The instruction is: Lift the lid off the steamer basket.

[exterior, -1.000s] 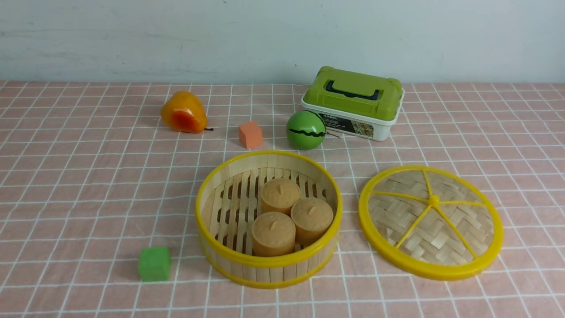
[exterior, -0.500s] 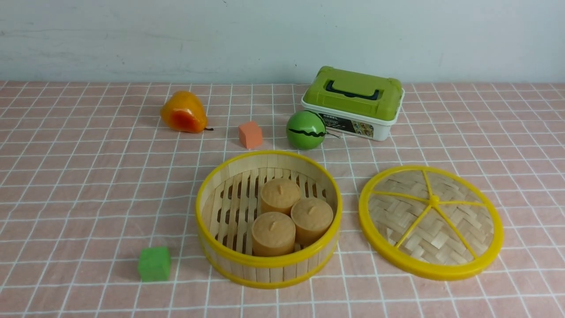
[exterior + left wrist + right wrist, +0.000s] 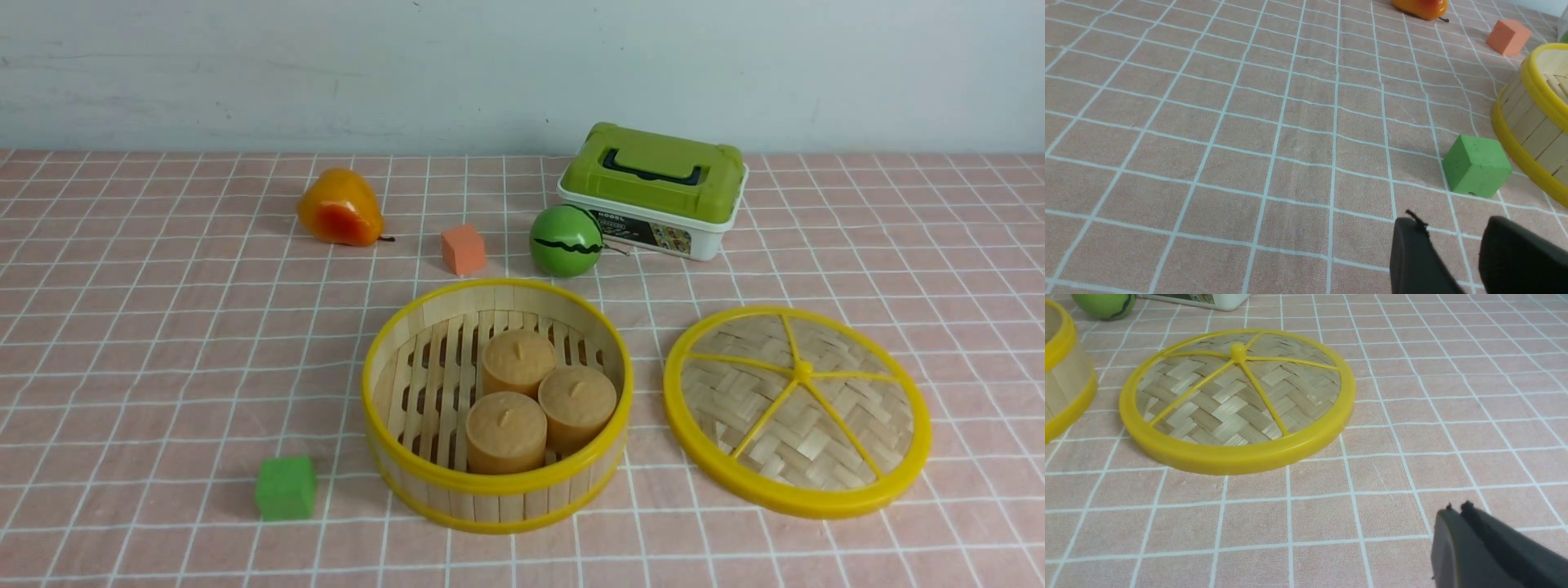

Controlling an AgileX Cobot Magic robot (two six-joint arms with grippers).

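Right tool [image 3: 1457, 514] is seen closed and empty; left tool [image 3: 1447, 239] parted, empty. Lid [image 3: 797, 411] lies flat on counter [image 3: 163, 367] beside basket [image 3: 496, 404]. Judged light, stiff; knob or rim is advised for gripping.

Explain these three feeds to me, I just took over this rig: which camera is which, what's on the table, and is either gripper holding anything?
The wide picture looks forward from between the robot's two arms; the other two come from cameras on its wrists. On the pink checked cloth stands the steamer basket with three tan cakes inside. The lid lies flat to its right, already off. Behind them are a toy pear, orange cube, toy watermelon and green-lidded box; a green cube sits near the front. The left gripper is open and empty; the right gripper is shut on nothing.
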